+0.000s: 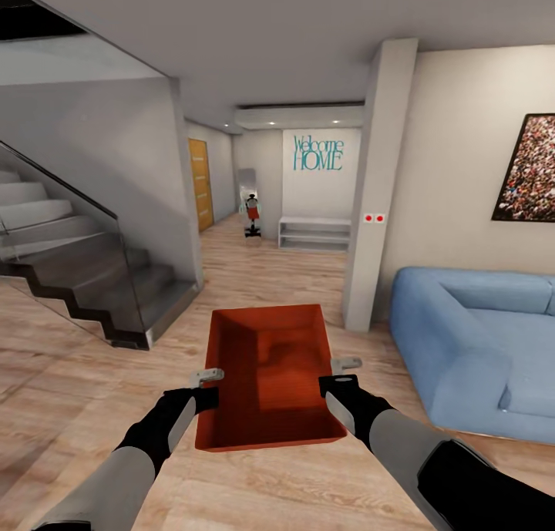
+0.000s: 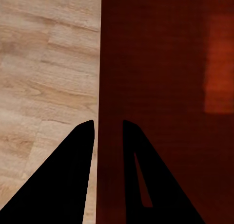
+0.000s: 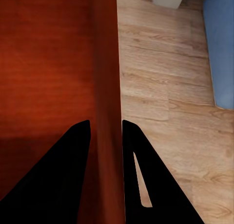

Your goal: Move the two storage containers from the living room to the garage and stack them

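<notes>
One orange-red storage container hangs in front of me above the light wood-plank floor of the living room, open top up and empty. My left gripper is shut on its left wall and my right gripper is shut on its right wall. In the left wrist view, the left gripper straddles the container's dark red wall. The right wrist view has the right gripper clamped over the rim, one finger inside the container and one outside.
A blue sofa stands close on the right. A grey pillar rises ahead to the right, a staircase with a glass rail to the left. Between them a hallway runs on to a white shelf and a wooden door.
</notes>
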Robot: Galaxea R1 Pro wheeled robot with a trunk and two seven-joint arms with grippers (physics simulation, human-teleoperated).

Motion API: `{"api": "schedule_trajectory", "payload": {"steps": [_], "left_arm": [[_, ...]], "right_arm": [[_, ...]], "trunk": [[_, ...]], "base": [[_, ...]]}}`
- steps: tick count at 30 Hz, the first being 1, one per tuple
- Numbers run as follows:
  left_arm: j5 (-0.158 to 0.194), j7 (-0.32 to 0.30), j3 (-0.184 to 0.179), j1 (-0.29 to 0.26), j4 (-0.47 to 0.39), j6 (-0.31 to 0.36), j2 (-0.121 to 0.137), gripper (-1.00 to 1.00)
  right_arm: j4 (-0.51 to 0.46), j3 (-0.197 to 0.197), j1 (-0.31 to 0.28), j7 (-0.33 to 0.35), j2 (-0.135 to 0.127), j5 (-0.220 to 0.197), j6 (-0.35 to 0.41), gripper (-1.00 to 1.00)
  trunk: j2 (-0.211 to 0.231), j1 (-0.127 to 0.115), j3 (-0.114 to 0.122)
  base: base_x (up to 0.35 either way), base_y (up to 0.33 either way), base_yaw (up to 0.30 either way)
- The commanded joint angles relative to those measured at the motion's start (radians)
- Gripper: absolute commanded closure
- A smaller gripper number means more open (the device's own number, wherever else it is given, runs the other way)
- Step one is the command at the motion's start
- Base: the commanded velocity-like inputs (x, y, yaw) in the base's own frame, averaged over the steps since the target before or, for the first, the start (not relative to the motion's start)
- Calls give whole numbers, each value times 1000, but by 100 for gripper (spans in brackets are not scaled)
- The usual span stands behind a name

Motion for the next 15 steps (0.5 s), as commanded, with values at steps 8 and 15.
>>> {"api": "schedule_trajectory", "payload": {"steps": [8,15], "left_arm": [[-15,56,9,0,1,7,0,100],[-15,56,9,0,1,7,0,100]], "right_arm": [[-18,12,0,5,0,2,5,100],[-18,12,0,5,-1,2,5,100]], "trunk": [[-1,1,0],[-1,1,0]], "base": [[323,0,0],[323,0,0]]}}
